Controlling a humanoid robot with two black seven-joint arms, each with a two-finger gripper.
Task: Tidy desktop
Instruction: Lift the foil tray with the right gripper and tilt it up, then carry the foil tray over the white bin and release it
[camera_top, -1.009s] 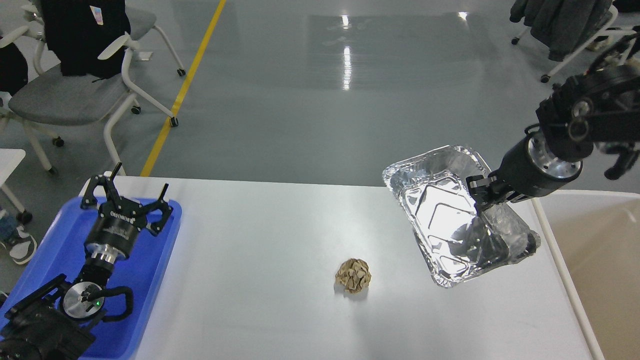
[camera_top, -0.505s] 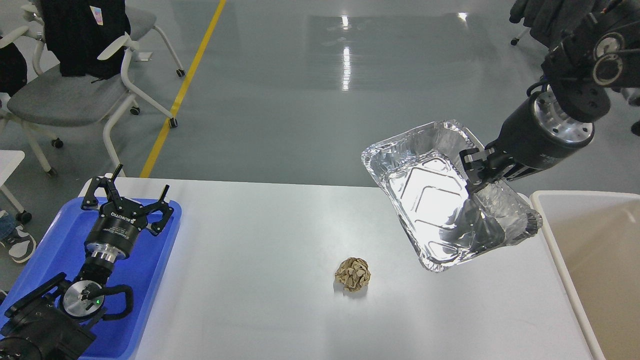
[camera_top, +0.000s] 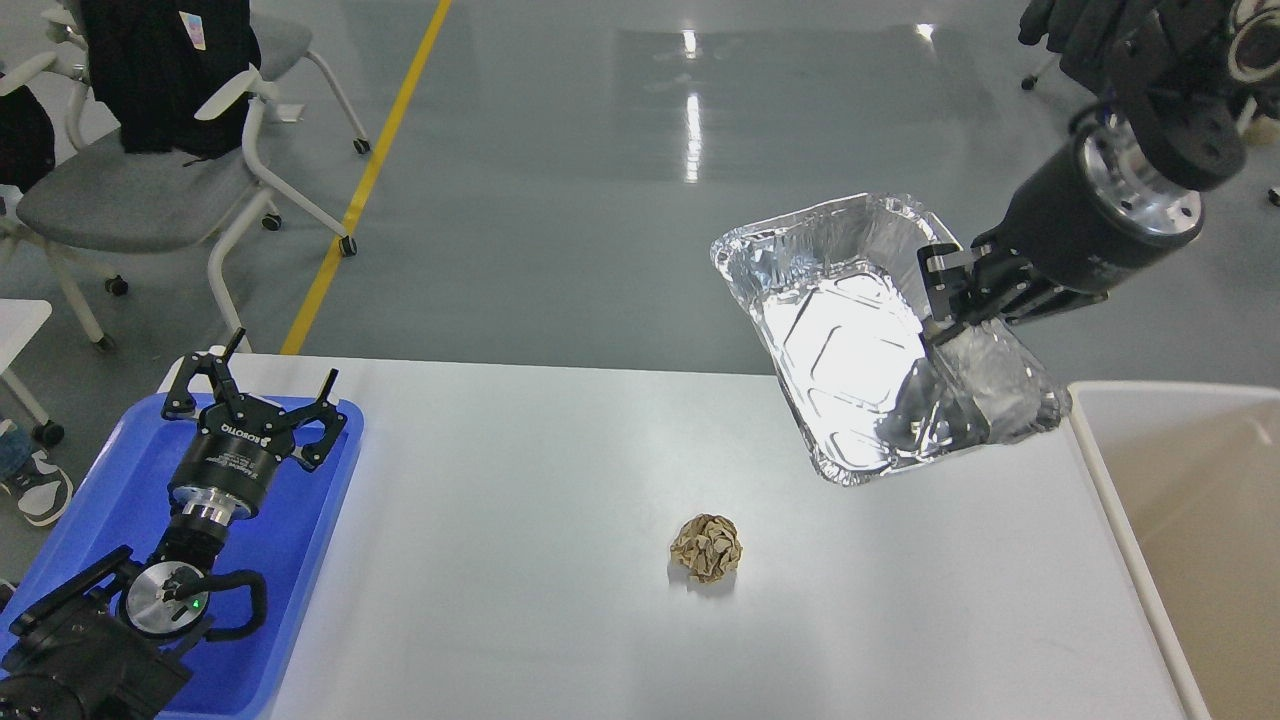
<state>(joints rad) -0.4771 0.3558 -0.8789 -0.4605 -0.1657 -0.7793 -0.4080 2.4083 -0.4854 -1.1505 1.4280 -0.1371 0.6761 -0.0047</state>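
Foil tray held aloft over the desktop's far right corner; paper ball still to clear.

Our right gripper is clamped on the right rim of the foil tray, which hangs tilted, its open face toward us, at 2 o'clock from the paper ball. Our left gripper hovers with fingers spread over the blue tray at 9 o'clock. The desktop fills the lower centre; the bin adjoins it at 3 o'clock. Risk, as we judge it: thin foil may buckle or slip at the pinched rim, dropping the tray short of the bin.
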